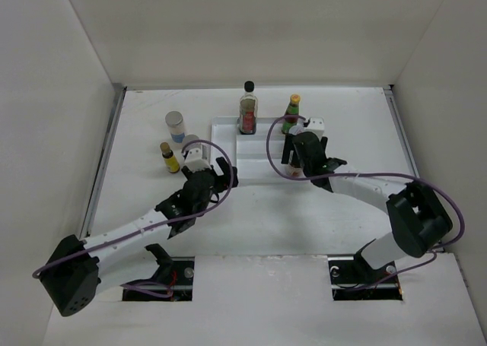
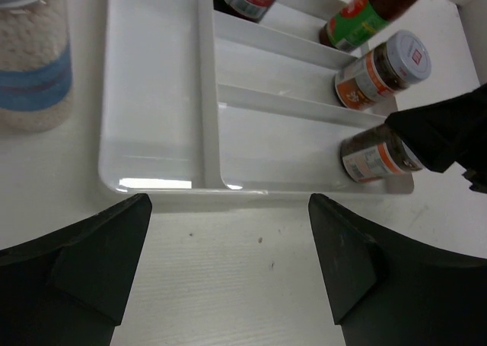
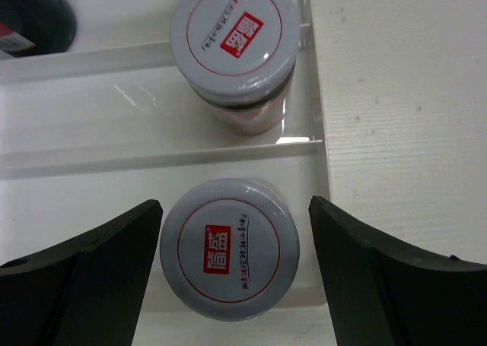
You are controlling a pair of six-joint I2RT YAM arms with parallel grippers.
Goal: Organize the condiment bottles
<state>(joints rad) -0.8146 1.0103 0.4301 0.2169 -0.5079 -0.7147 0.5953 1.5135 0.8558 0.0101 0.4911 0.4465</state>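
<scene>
- Top view: your left gripper [image 1: 218, 171] hovers by the tray [image 1: 228, 125], close to the tiny yellow bottle [image 1: 169, 157]. A careless swing could topple it.
- Left wrist: fingers [image 2: 114, 262] apart, nothing between them.
- Right wrist: your right gripper [image 3: 234, 203] straddles the near pale-lidded jar [image 3: 228, 247] in the tray's end compartment, fingers spread clear of it. A crooked lift could snag it against the far pale-lidded jar [image 3: 234, 42].

Two white arms [image 1: 129, 232] with black joints [image 1: 415, 220], black jaws, purple cables [image 1: 268, 152].
</scene>
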